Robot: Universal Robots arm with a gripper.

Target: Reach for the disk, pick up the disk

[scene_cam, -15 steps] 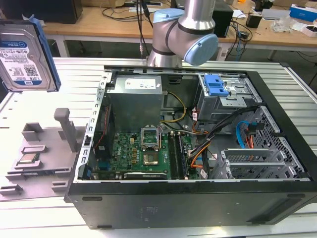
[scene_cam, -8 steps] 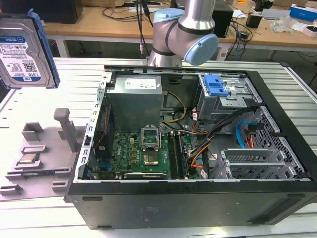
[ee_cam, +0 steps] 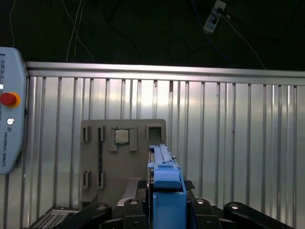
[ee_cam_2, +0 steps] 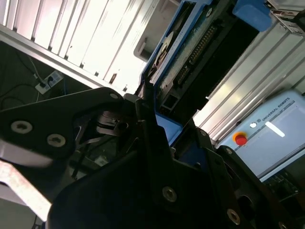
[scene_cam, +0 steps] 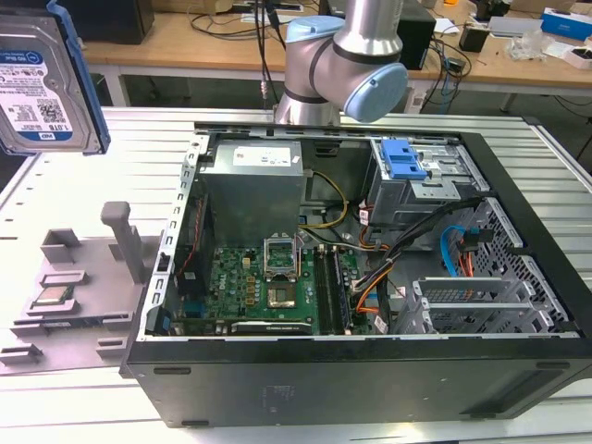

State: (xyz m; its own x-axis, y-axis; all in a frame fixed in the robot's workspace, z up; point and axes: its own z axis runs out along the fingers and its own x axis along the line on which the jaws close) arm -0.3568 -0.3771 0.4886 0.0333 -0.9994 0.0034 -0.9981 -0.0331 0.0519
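The disk (scene_cam: 42,79), a silver hard drive with a blue-and-white label and a blue bracket, hangs in the air at the exterior view's upper left, above the table and partly cut off by the picture's edge. In the first wrist view its blue bracket edge (ee_cam: 164,186) stands upright between the black fingers of my gripper (ee_cam: 165,210), which is shut on it. The second wrist view shows the disk's circuit-board side (ee_cam_2: 190,52) reaching out from the gripper (ee_cam_2: 159,126). The disk touches nothing else.
Below the disk lies a grey fixture plate (scene_cam: 83,277) holding a small square CPU chip (ee_cam: 121,136). An open black computer case (scene_cam: 370,379) with a blue latch (scene_cam: 402,162) stands on the slatted metal table (ee_cam: 228,143). A teach pendant (ee_cam: 9,119) lies at the table's edge.
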